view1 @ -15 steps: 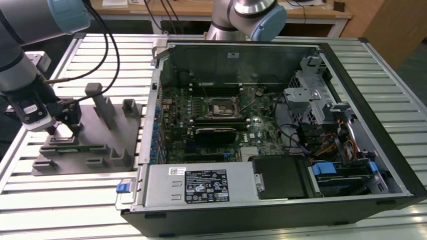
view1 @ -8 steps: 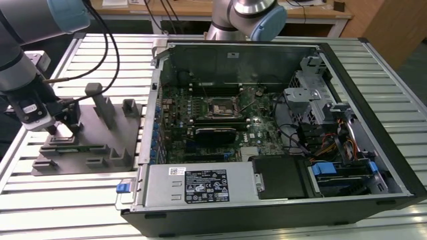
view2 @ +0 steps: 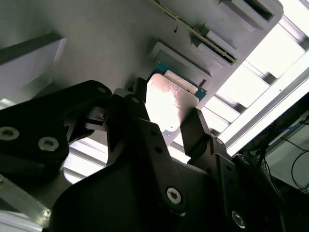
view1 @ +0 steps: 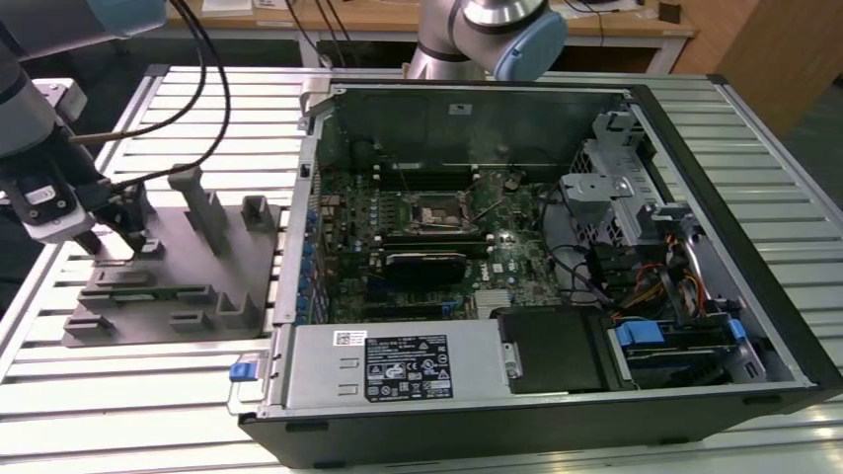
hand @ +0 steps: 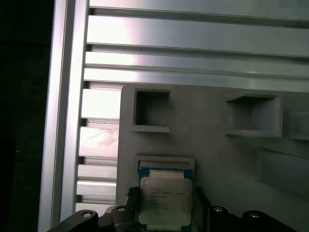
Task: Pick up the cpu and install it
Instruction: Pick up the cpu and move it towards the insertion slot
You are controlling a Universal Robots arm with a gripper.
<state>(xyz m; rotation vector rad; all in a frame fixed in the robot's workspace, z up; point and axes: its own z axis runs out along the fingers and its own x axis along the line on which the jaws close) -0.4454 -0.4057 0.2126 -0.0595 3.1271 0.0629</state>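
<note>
Slatted aluminium tabletop (view1: 197,99) carries a grey fixture block (view1: 172,286) at nine o'clock from the open computer case (view1: 461,434), and the cpu (hand: 161,203) is held just above that block. In the second wrist view the gripper (view2: 166,104) straddles and pinches it. Probably light, stiff, slick-lidded and delicate underneath, it wants holding by two opposite edges, level.

The cpu (hand: 161,200) has a pale silvery top with faint dark print and a blue-green rim. The pincer (view2: 166,116) is black. The slotted block (view1: 172,276) is plain grey, and the counter (view1: 737,128) is silver in ribbed stripes. The computer case (view1: 554,434) is black outside, its board (view1: 382,209) green.
</note>
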